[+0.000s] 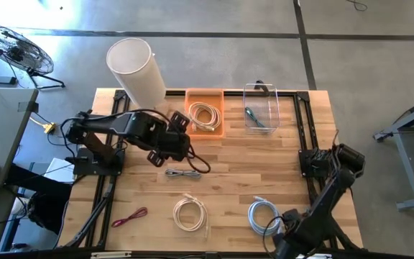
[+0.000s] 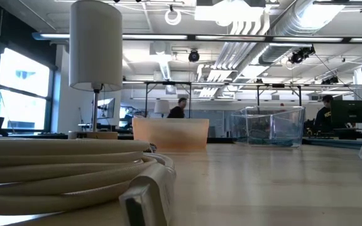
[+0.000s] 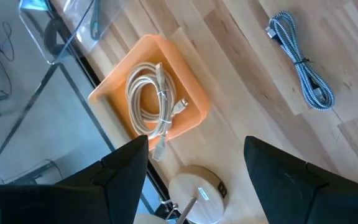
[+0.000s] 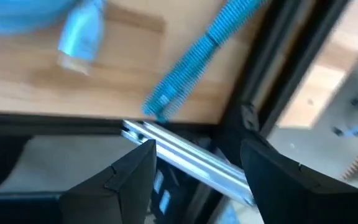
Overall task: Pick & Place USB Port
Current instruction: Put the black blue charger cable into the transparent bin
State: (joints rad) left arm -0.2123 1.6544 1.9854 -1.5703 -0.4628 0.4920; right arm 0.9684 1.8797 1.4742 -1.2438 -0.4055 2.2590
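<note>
Orange plastic marks one of the two bins we count at the far edge of the wooden surface (image 1: 264, 165): the orange tray (image 1: 205, 128) holds one cream cable coil (image 1: 205, 115), and the clear bin (image 1: 261, 108) beside it holds one blue-green cable (image 1: 254, 118). Loose on the surface we count five more cables: a grey braided USB cable (image 1: 182, 173) near the middle, a white coil (image 1: 190, 213) and a pale blue coil (image 1: 262, 214) toward the near edge, a magenta cable (image 1: 129, 216) at the near left, and a teal braided cable at the near right. One white cylinder (image 1: 136, 68) stands left of the tray. Our left gripper (image 1: 169, 149) hangs between the tray and the USB cable, its fingers (image 3: 124, 180) spread wide and empty. Our right gripper (image 1: 282, 232) waits at the near right edge beside the blue coil, fingers (image 4: 120, 180) apart, holding nothing.
</note>
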